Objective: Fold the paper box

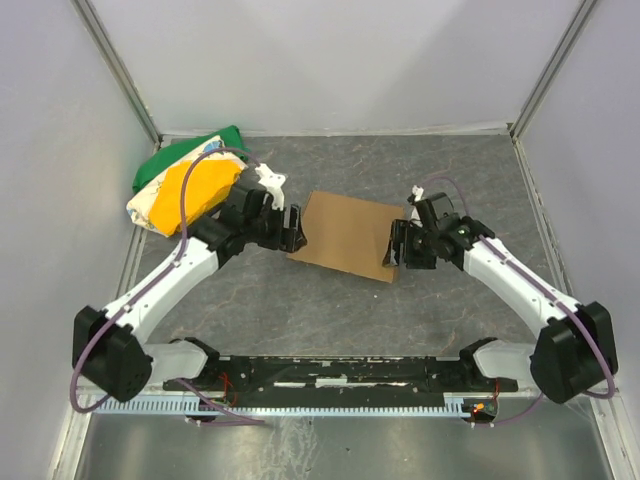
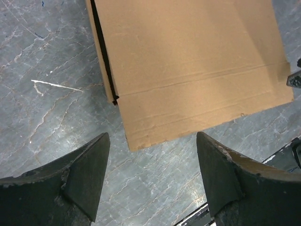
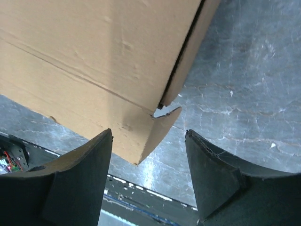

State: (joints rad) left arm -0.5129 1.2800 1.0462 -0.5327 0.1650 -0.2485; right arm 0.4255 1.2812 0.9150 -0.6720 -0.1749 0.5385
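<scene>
Now the paper box (image 1: 345, 235) lies flat on the worktop (image 1: 330, 320); the left end effector (image 1: 292, 228) and right end effector (image 1: 396, 246) flank its opposite ends, jaws wide, holding nothing, seemingly poised to lift flaps.

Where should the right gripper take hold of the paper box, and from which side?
Probably the flap at the right end of the paper box, approached from the right, low along the table. The box lies flat, and that flap faces the open right gripper.
</scene>
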